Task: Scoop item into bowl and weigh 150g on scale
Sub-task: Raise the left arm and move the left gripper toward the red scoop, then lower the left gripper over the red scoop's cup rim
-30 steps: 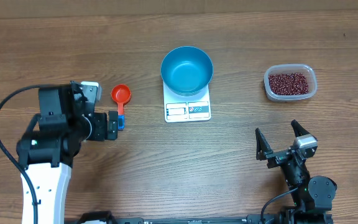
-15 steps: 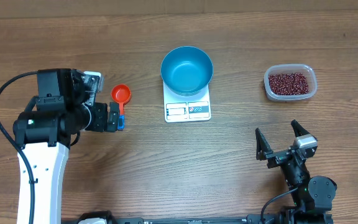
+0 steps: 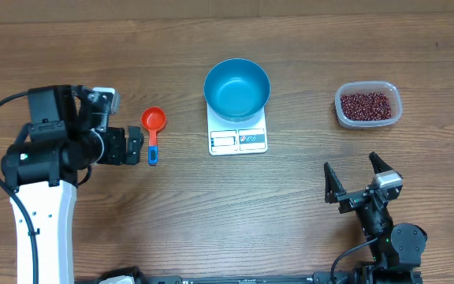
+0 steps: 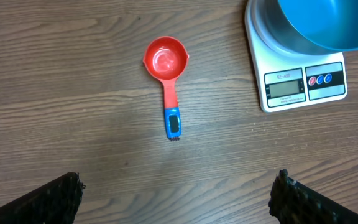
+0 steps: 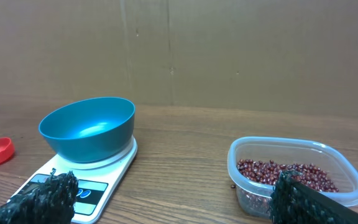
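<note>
Overhead view: two arms at a wooden table (image 3: 211,213), seen from where I stand at its near edge

The scale (image 3: 238,140) lies flat near the middle of the table, its display and label panels turned toward the robot. The bowl (image 3: 236,88) stands upright on the scale's platform, covering most of it, with its smooth lighter-blue inside facing up.

The beans (image 3: 366,104) lie as a loose dark red heap inside a clear plastic tub (image 3: 340,114). The tub stands to the robot's right of the scale, well apart from it.

A red scoop (image 3: 154,130) with a blue handle tip lies flat on the wood between the left gripper (image 3: 139,147) and the scale. Its cup points to the far side and its handle toward the robot.

The left gripper points at the scoop with its jaws spread wide and nothing between them. In the left wrist view both dark fingertips (image 4: 61,199) sit at the lower corners, and the scoop lies apart from them, untouched.

The right gripper (image 3: 350,162) waits raised at the robot's right, near the front edge, well apart from the tub. Its jaws also stand wide apart and hold nothing. The right wrist view looks across the table, with the bowl on the scale at left and the tub of beans at right, framed by the two fingers (image 5: 42,199)
</note>
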You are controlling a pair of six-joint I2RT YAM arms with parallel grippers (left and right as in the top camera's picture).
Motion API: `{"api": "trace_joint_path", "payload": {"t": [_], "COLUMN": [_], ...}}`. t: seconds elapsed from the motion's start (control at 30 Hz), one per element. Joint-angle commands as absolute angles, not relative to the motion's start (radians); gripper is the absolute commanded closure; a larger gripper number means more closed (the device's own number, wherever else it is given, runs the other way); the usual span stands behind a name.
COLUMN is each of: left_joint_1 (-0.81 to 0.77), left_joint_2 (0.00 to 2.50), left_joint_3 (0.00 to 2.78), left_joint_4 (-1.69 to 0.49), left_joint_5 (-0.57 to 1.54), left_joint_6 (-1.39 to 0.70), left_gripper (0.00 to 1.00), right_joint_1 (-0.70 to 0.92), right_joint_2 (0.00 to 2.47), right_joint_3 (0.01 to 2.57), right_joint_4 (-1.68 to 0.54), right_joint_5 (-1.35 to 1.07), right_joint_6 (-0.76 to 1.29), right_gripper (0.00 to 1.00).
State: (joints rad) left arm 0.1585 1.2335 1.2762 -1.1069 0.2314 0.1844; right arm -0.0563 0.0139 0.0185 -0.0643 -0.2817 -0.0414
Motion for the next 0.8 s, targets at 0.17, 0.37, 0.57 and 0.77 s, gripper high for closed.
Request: {"api": "trace_joint_path", "payload": {"t": [0.17,0.37,0.57,0.77], "left_joint_1": [0.191,0.191,0.191,0.191], "left_joint_2": [1.237,1.259,1.356,1.442], "left_joint_3": [1.301,1.323,1.438,1.514], "left_joint_4": [-1.129,-1.131,-1.209,-1.269], "left_joint_5": [0.257,0.255,0.26,0.255], "left_joint_6": [0.226,0.233,0.252,0.27], "left_gripper": [0.01,0.0,0.0,0.01], "right_joint_1": [-0.054,-0.054,-0.054,-0.054], "right_joint_2": [0.003,0.003,0.003,0.003], "right_joint_3": [0.008,0.008,0.008,0.008], "right_joint_4": [-0.058,-0.058,-0.058,-0.058], "right_joint_5": [-0.29,-0.29,-0.29,-0.29], "right_joint_6": [-0.057,-0.057,-0.057,-0.057], "right_gripper": [0.0,0.0,0.0,0.0]}}
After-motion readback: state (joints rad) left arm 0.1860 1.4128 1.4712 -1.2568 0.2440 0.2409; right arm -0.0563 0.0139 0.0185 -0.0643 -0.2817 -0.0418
